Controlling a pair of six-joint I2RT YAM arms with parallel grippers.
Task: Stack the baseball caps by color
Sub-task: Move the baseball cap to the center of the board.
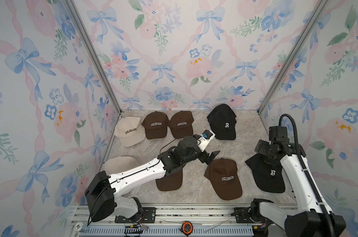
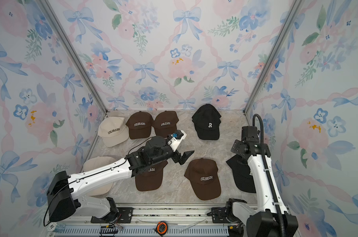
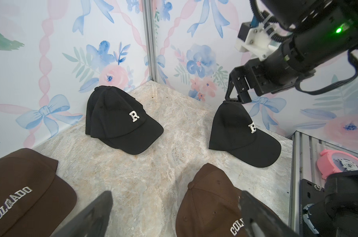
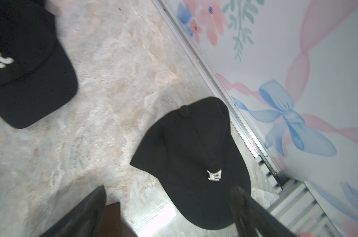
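Baseball caps lie spread over the marble floor. Along the back are a cream cap, two brown caps and a black "R" cap that looks like two stacked. Nearer the front, a second cream cap and a brown cap are partly hidden under my left arm. My left gripper hangs open beside another brown cap. My right gripper is open just above the back of a lone black cap.
Floral walls close in the back and both sides, with metal posts in the corners. An aluminium rail runs along the front edge and carries both arm bases. An orange tape measure sits on it, and a pink round object shows near the right base.
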